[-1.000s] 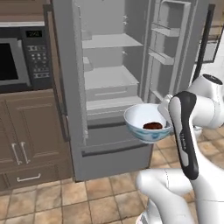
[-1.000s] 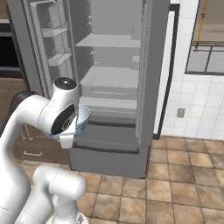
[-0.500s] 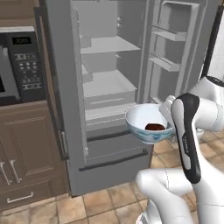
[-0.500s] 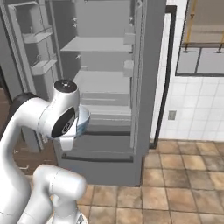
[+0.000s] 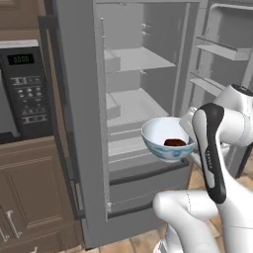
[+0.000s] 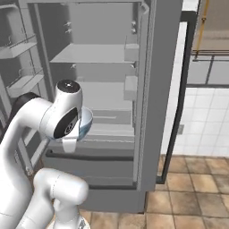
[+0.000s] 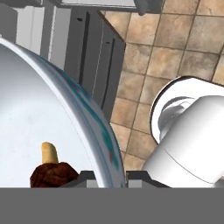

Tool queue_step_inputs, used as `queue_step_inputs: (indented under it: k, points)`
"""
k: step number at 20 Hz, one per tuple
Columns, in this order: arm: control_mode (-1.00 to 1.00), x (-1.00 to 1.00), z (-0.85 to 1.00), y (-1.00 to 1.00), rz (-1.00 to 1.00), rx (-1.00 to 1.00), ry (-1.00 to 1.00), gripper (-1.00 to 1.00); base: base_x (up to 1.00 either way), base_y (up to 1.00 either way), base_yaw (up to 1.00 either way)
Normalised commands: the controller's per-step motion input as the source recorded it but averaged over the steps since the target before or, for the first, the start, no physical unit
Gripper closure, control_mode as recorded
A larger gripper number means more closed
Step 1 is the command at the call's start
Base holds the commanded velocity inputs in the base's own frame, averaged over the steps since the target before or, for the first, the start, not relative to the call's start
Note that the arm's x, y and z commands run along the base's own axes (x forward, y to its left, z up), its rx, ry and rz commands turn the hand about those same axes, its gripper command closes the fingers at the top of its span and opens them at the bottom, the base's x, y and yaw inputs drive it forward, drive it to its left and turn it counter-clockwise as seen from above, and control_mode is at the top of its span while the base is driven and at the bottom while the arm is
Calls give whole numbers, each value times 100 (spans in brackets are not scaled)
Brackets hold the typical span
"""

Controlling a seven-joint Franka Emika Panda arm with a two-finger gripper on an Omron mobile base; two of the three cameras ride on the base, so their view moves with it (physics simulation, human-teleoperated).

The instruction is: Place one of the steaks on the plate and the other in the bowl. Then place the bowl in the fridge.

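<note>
In front of the open tall grey stainless fridge (image 5: 148, 99), gripper (image 7: 107, 177) pinches rim of round white-inside, blue-grey bowl (image 5: 165, 141), kept level so dark reddish-brown steak (image 5: 174, 143) stays put; bowl sits w/ lower shelves (image 5: 133, 106) just beyond, prob. for sliding in.

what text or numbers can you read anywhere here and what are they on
Green digits on the microwave display: they look like "00:00", but are too blurred to be sure.
Rows of keys on the microwave's control panel: labels too small and blurred to read.
The teal marks on the outside of the bowl are a pattern, not letters.
No text shows on the fridge.
</note>
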Motion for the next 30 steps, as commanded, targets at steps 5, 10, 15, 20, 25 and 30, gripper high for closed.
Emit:
queue_step_inputs:
  k: [5, 10, 15, 20, 25, 30]
  points:
    - [100, 0, 0, 0, 0, 0, 0, 100, 45, 6, 0]
    - [100, 0, 0, 0, 0, 0, 0, 100, 44, 7, 0]
    - [100, 0, 0, 0, 0, 0, 0, 100, 40, 0, 0]
    - [100, 0, 0, 0, 0, 0, 0, 100, 42, 0, 0]
    - [100, 0, 0, 0, 0, 0, 0, 100, 54, 0, 0]
    - [100, 0, 0, 0, 0, 0, 0, 100, 17, -3, 0]
